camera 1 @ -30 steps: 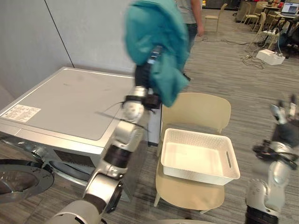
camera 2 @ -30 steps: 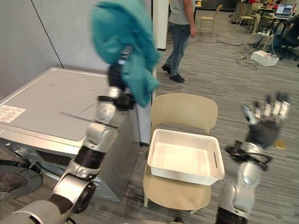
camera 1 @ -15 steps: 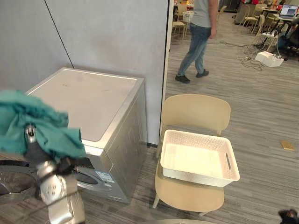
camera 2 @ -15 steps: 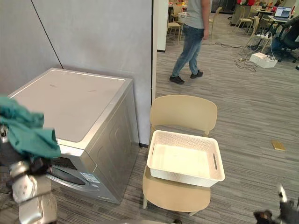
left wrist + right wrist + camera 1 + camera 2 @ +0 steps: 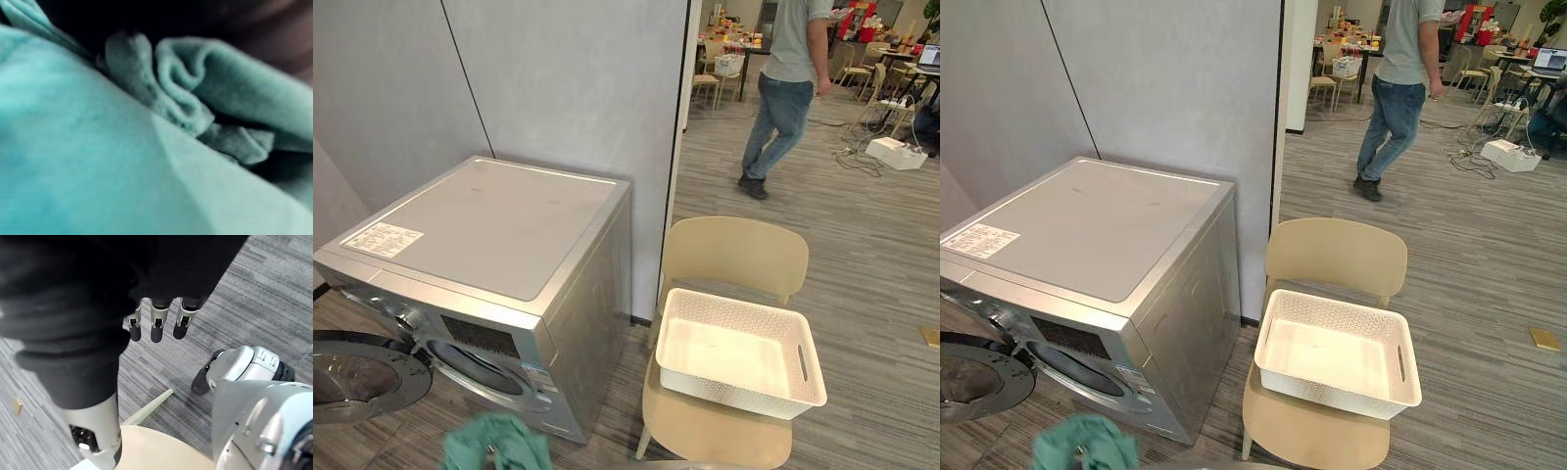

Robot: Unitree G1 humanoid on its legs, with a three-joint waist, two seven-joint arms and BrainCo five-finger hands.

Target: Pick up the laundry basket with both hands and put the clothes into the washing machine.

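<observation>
Where the head views cut off at the bottom, left of centre: one teal cloth (image 5: 495, 445), bunched and draped over the left hand. The left wrist view has its folds right against the lens. Grip beneath the cloth: cannot tell.

Right hand (image 5: 157, 325): hanging over the grey floor (image 5: 274, 293), fingers (image 5: 135, 330) straight, slightly apart, holding nothing.

Lower left: round door (image 5: 352, 377) of the washing machine (image 5: 499, 230), swung open and lying low.

Just above the cloth, a little left: dark drum opening (image 5: 475, 364) in the machine's front, facing the bottom edge of the frame. Relation that counts: the opening lies up-frame of the cloth and near it, with the door off to its left. The left hand is much the nearer, and is judged the one to carry the cloth forward and in. The cloth is a lump, with no long axis to align.

Lower right: white laundry basket (image 5: 736, 394), empty, on the seat of a beige chair (image 5: 734, 253) just beside the machine. Its long side runs across the frame.

Middle distance: grey wall panel (image 5: 568, 88) behind the machine.

Upper right: a person (image 5: 785, 88) walking, well apart.

Status, as a judgement: basket empty; the one garment in view is not yet in the drum.
</observation>
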